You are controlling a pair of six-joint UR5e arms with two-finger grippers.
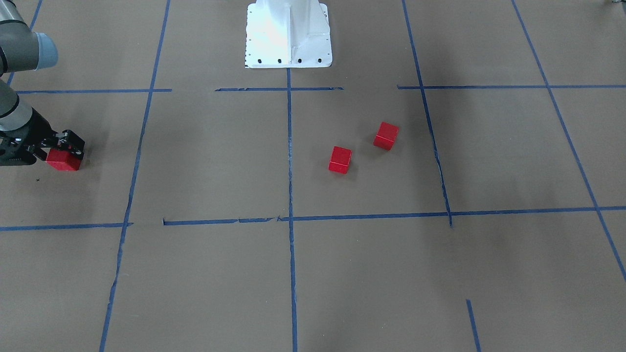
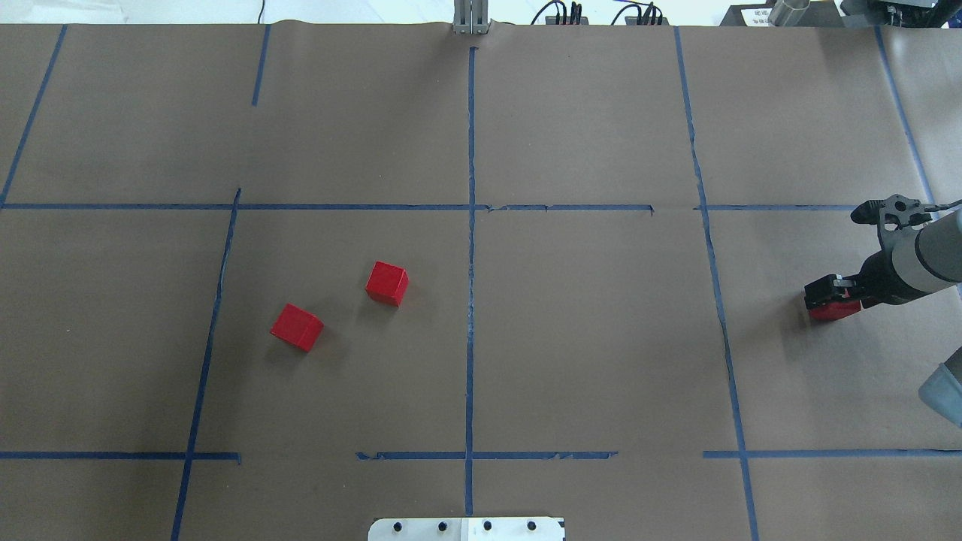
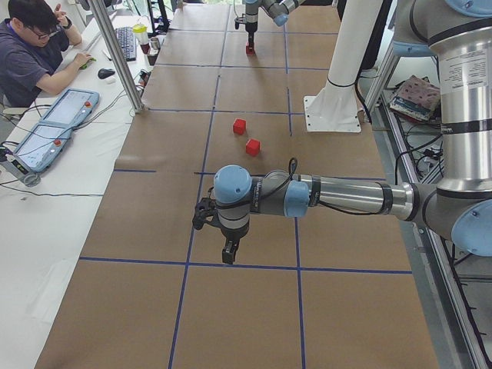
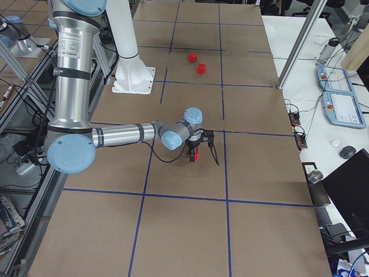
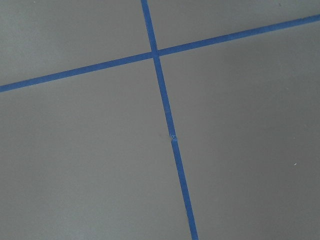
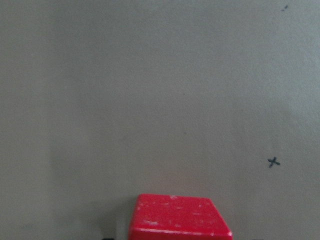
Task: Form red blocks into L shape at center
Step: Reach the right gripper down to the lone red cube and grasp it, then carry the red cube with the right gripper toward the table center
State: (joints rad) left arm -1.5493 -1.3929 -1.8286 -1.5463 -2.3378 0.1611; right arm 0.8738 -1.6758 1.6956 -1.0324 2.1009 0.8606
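the right claw (image 1: 67,148) sits low over the counter (image 1: 342,293), in the cell just to the robot's right of the center (image 1: 220,156). its two fingers are wide open on either side of the first red block (image 1: 62,160). i cannot tell whether that block touches the paper. the second red block (image 1: 340,160) and the third red block (image 1: 386,135) lie in the center, on the robot's left of the vertical blue tape line (image 1: 289,146). they are near each other but apart, each askew to the grid. the left claw (image 3: 228,250) hangs above the counter; i cannot tell how far open it is.
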